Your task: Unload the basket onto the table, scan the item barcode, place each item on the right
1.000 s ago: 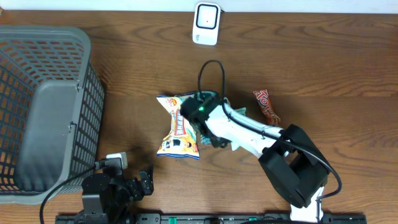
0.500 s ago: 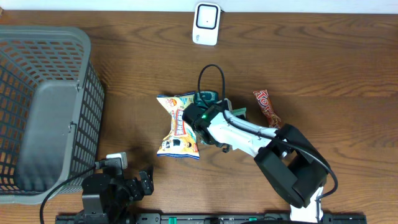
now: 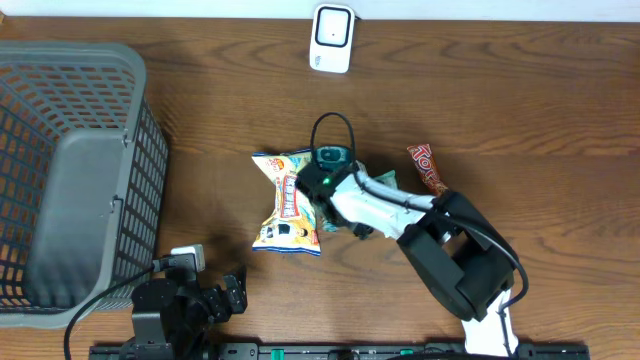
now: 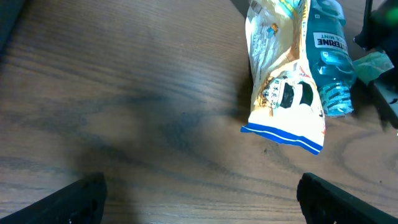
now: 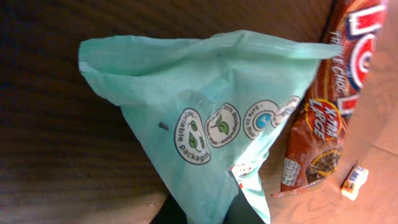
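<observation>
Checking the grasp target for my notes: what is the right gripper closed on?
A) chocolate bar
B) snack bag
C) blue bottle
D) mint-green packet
D: in the right wrist view the mint-green packet is pinched at its lower corner in the right gripper; the chocolate bar lies loose beside it.

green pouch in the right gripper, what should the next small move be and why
Probably a short lift straight up. The right gripper is shut on the green pouch, between the blue bottle and the chocolate bar. The white scanner sits farther back, so the pouch should clear its neighbours first.
</observation>
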